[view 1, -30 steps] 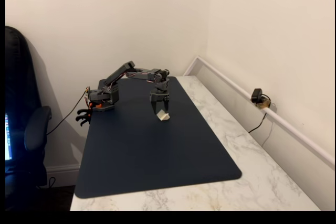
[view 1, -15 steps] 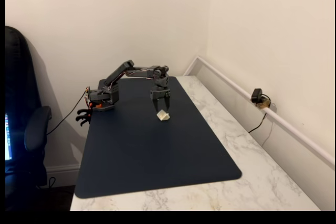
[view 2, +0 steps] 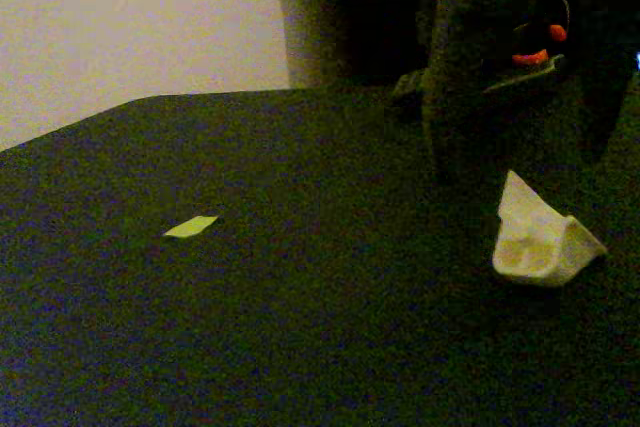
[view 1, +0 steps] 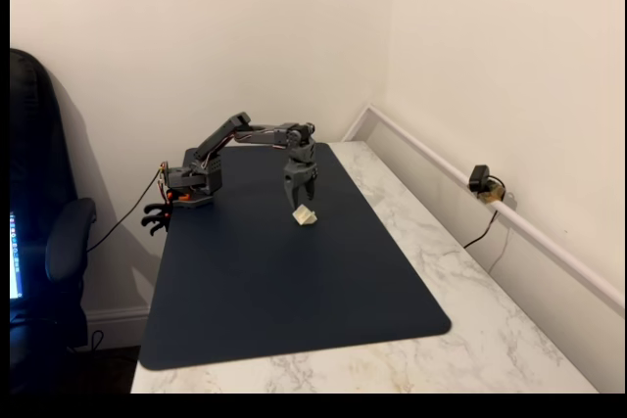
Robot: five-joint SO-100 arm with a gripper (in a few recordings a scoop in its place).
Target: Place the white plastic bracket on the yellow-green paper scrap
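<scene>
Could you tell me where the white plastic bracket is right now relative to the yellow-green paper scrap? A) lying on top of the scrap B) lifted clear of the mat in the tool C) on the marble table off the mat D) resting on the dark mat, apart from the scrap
D: in a fixed view the white plastic bracket sits on the dark mat, with bare mat between it and the yellow-green paper scrap to its left.

You've got a dark navy mat (view 1: 294, 291) covering most of a white marbled table (view 1: 470, 330), tucked into a corner of cream walls. A black office chair (view 1: 44, 242) sits off the left edge, and a small black webcam (view 1: 482, 181) perches on the white rail (view 1: 549, 242) along the right wall.
</scene>
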